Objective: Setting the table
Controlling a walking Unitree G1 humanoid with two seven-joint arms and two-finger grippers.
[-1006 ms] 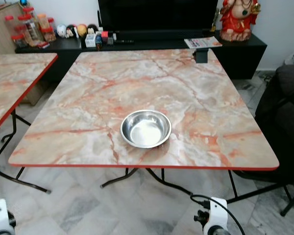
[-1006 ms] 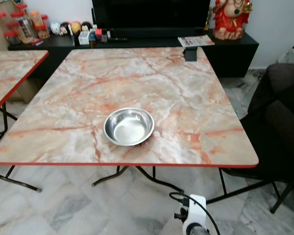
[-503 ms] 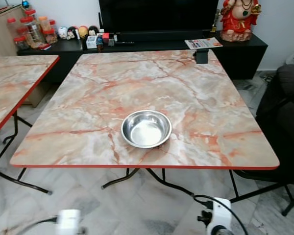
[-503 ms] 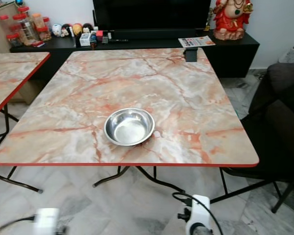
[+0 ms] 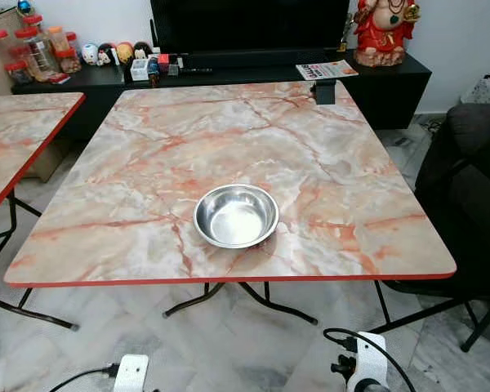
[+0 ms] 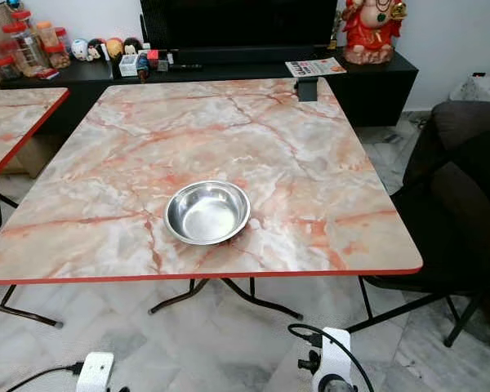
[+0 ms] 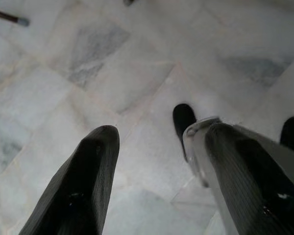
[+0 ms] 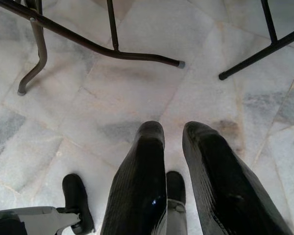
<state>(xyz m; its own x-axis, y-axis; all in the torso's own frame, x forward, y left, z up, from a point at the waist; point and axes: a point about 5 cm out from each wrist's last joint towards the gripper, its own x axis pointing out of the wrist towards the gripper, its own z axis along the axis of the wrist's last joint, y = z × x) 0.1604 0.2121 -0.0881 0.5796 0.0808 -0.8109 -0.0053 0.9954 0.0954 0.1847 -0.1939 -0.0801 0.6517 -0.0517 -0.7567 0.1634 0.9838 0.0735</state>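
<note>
Bright, even light; wrist views soft.

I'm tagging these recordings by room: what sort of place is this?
Most likely a home living or dining room: a marble-patterned folding table with a steel bowl on it, a dark TV on a low black cabinet, and snack jars beside it.

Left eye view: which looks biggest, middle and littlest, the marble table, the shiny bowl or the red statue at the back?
1. Marble table, by far the biggest.
2. Shiny bowl.
3. Red statue, cut off at the top.
The bowl and statue look close in size, and the statue stands farther away, so their real order is unsure.
</note>
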